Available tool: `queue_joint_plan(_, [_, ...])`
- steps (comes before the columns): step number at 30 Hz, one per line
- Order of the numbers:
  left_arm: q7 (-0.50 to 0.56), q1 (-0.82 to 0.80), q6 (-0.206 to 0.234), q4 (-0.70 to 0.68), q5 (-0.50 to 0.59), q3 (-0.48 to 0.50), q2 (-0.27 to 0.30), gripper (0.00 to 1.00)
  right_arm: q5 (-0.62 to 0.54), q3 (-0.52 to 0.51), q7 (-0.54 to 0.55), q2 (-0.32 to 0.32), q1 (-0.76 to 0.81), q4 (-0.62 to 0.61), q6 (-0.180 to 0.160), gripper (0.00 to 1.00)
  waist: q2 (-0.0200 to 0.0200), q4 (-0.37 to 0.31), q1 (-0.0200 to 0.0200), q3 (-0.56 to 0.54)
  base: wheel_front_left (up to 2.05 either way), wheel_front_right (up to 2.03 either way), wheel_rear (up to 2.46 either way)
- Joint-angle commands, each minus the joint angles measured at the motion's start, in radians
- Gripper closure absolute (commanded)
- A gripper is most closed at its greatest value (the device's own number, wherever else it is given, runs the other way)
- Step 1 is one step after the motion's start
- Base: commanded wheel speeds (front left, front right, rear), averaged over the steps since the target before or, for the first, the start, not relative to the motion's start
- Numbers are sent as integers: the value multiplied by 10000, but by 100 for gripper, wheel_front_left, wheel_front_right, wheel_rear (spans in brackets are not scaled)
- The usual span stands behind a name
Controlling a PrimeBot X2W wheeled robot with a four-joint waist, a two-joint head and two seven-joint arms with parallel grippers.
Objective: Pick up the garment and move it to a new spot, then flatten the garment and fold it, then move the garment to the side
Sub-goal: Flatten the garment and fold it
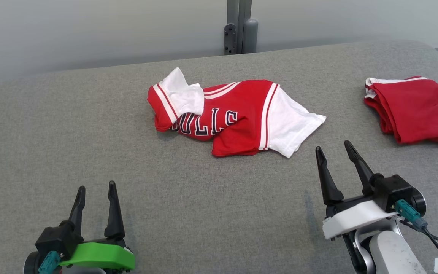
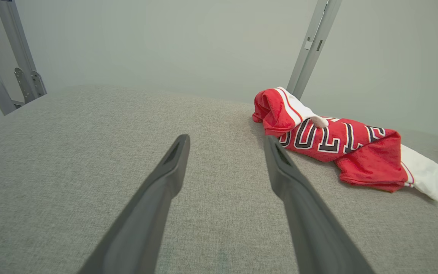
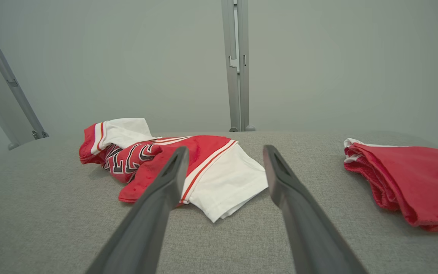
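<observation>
The garment (image 1: 238,114) is a red and white shirt with dark "BULLS" lettering, lying crumpled in the middle of the grey padded surface (image 1: 89,152). It also shows at the right of the left wrist view (image 2: 348,148) and ahead in the right wrist view (image 3: 188,163). My left gripper (image 1: 96,188) rests open at the lower left, well short of the garment, nothing between its fingers (image 2: 165,179). My right gripper (image 1: 333,146) stands open just below the garment's white sleeve (image 1: 291,125), not touching it.
A second red garment (image 1: 413,108) lies folded at the surface's right edge, also at the right of the right wrist view (image 3: 409,182). A grey metal post (image 1: 238,26) rises behind the surface against a pale wall. Bare grey fabric stretches to the left and front.
</observation>
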Motion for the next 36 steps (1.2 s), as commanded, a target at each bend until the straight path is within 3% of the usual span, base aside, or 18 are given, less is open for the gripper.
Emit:
queue_joint_plan(1, [-30,-113,-55,-3,60,44,-39,0,-3,4,-31,-18,-105,-2,-14,0,0,-11,0,23,0,0,0])
queue_joint_plan(12, [-29,-602,-255,83,600,-282,-78,0,-77,-39,-31,-18,-267,-77,-14,0,0,-181,0,436,0,0,0])
queue_joint_plan(20, [-29,-1470,-574,549,1247,-1184,-91,0,6,8,-31,-18,-461,-80,-14,0,0,-595,0,864,0,0,0])
queue_joint_plan(29, [251,-3407,-720,2160,1759,-1601,249,0,135,90,-31,-16,-767,-181,-14,0,0,-1258,0,1531,0,0,0])
queue_joint_plan(36, [308,-5001,-362,4233,2059,-1384,789,0,252,113,-31,-13,-1011,-250,-14,0,0,-1818,0,2165,0,0,0])
